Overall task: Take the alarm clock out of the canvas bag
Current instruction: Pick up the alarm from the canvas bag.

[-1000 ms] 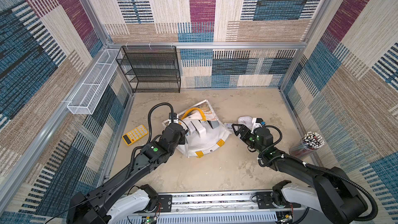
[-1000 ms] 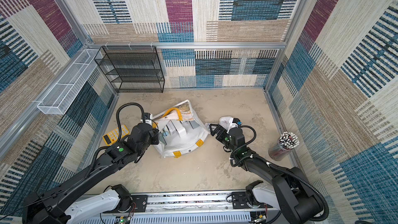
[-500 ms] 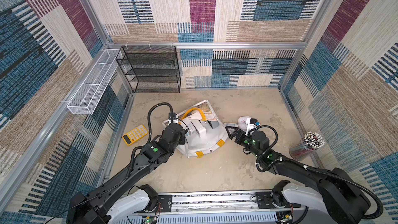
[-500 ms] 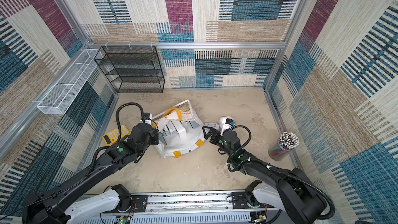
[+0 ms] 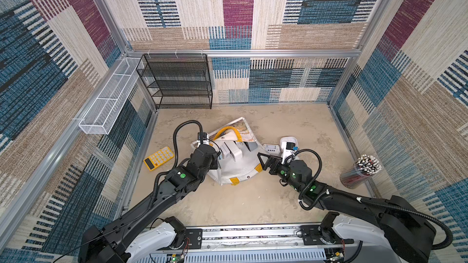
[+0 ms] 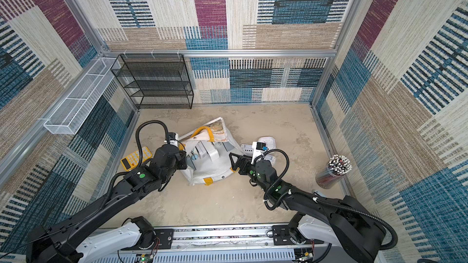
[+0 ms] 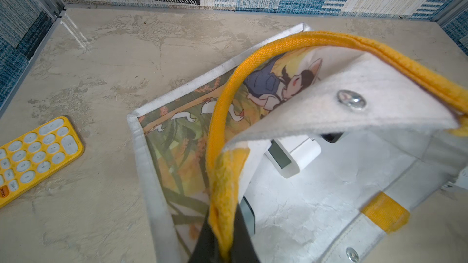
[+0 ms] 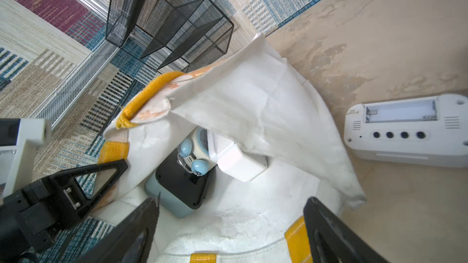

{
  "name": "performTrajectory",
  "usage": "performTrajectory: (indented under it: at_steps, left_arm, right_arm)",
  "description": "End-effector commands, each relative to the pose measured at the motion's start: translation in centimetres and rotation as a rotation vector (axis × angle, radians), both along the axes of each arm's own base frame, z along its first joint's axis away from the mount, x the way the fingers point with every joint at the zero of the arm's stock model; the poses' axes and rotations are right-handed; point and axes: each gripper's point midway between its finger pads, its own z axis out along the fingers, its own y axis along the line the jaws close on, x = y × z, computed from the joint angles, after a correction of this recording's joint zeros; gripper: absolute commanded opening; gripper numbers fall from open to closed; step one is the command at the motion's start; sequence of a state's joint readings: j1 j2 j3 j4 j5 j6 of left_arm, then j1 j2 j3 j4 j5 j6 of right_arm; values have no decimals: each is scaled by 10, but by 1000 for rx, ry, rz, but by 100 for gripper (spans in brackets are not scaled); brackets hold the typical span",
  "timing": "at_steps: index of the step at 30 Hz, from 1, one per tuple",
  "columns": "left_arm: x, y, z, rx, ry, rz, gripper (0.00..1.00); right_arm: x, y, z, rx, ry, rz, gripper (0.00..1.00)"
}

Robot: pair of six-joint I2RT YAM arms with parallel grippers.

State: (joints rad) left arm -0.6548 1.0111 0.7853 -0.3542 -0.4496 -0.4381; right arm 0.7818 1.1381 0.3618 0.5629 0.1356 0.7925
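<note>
Left gripper (image 7: pixel 222 236): fingers pressed together on the yellow handle (image 7: pixel 220 122), holding up the top flap of the canvas bag (image 5: pixel 235 170) so its mouth gapes. Right gripper (image 8: pixel 231 199): fingers spread wide, empty, at the bag's mouth and pointing in.

Alarm clock (image 8: pixel 193 151), which I take to be the twin-bell one with pale blue bells, lies deep inside the bag. It sits against a white cube clock (image 8: pixel 240 165), and a black-faced clock (image 8: pixel 181 185) lies nearer the mouth. Which clock the task means is not certain.

To do the reach well:
- Keep the handle lifted so the flap doesn't sag.
- Send the right fingers in low under the flap.
- Straddle one clock only, with no lining caught.
- Close on its flat sides and draw it straight back out through the mouth.
- Set it down beside the bag, near the white clock (image 8: pixel 405 132) lying outside.

Compared with a second ago, the right gripper has moved from beside the bag, near that outside clock, to the bag's mouth. The left grip and the bag are unchanged.
</note>
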Motion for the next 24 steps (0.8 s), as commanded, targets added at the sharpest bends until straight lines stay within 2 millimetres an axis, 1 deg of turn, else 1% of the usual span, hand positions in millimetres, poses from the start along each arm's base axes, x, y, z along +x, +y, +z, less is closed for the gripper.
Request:
performTrajectory:
  at_steps: [1, 7, 15, 19, 24]
  left_arm:
    - [-1, 12, -2, 24, -1, 55, 0]
    - [-1, 11, -1, 17, -2, 58, 0]
    - [-1, 14, 0, 17, -8, 67, 0]
    - [-2, 15, 0, 17, -11, 70, 0]
    - [-3, 17, 1, 16, -15, 73, 0]
  right_arm:
    - [1, 9, 15, -5, -66, -14, 92]
    - [-8, 39, 13, -50, -79, 42, 91]
    - [-19, 87, 6, -123, -90, 146, 90]
    - [-23, 108, 4, -161, -101, 188, 89]
    - [-24, 127, -6, -207, -81, 226, 89]
